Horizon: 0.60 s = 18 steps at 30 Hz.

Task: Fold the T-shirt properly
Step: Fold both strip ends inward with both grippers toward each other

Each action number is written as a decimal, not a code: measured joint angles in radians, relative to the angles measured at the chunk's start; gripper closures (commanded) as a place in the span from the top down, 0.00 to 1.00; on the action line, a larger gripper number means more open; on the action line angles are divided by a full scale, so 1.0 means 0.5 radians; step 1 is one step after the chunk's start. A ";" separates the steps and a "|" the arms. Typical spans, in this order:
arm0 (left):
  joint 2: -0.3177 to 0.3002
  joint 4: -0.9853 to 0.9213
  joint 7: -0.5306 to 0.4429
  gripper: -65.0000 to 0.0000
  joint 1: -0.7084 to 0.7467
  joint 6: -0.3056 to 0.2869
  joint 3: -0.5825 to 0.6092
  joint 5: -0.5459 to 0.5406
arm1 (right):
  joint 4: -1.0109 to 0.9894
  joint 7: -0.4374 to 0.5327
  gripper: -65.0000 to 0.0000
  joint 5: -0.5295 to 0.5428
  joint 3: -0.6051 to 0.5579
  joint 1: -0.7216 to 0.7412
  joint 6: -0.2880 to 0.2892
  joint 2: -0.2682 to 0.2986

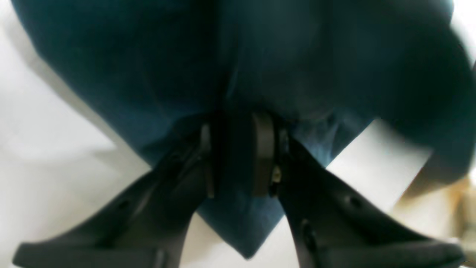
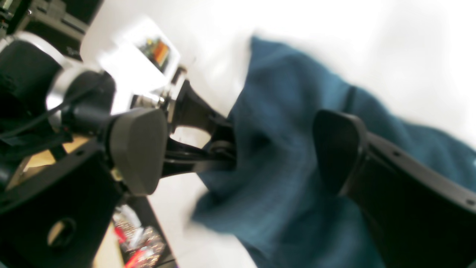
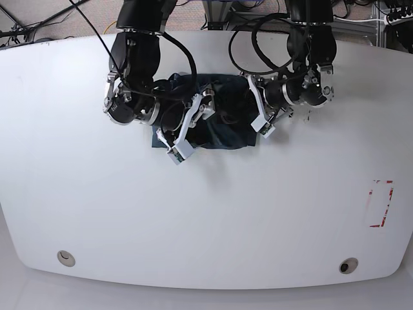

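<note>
I'm seeing left claw [image 1: 238, 156] pinching the shirt [image 1: 260, 67] — right claw [image 2: 238, 152] gaping wide, cloth between, nothing gripped.

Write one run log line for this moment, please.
stage: folding | T-shirt: bunched on table | left gripper: jaws clamp cloth | right gripper: jaws wide, cloth between, not gripped

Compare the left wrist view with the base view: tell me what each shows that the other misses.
Only the left wrist view shows the left gripper up close, its fingers pinching a fold of the T-shirt.

Only the base view shows the whole white table, both arms, the right gripper and a red-outlined rectangle at the table's edge.

Both show the dark blue T-shirt on the white table.
</note>
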 measured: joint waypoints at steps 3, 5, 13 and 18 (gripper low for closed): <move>-0.002 0.092 0.059 0.21 0.011 0.010 -0.166 -0.138 | 0.107 0.014 0.88 -0.002 0.033 -0.018 -0.001 0.064; -0.014 0.134 0.058 0.21 0.020 0.014 -0.269 -0.246 | 0.128 0.021 0.88 -0.021 0.088 -0.030 0.008 0.116; -0.192 0.336 0.042 0.21 0.035 0.014 -0.591 -0.589 | 0.178 0.021 0.83 -0.008 0.071 -0.163 0.011 0.234; -0.392 0.378 0.068 0.21 0.076 0.021 -0.649 -0.552 | 0.196 0.008 0.66 -0.006 0.089 -0.179 0.006 0.275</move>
